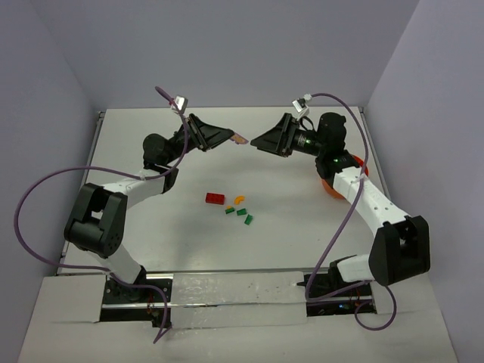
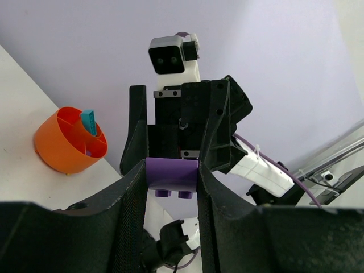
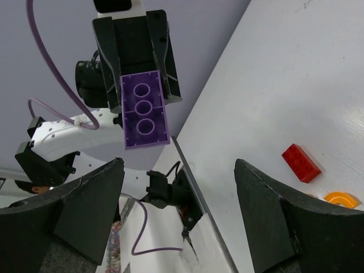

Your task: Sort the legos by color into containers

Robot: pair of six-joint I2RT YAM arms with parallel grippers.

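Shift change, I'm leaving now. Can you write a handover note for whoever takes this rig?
Left gripper: shut on the purple brick, raised, facing the right gripper, which is open and empty.
Orange bowl: right side of the table, partly behind the right arm; a teal brick is in it.
On the table: red brick, orange curved piece, green bricks.
Left to sort: purple, red, orange, greens.

a white table [image 1: 189, 249] sits boxed in by plain lavender walls [image 1: 227, 45] along its far, left and right edges, evenly lit.
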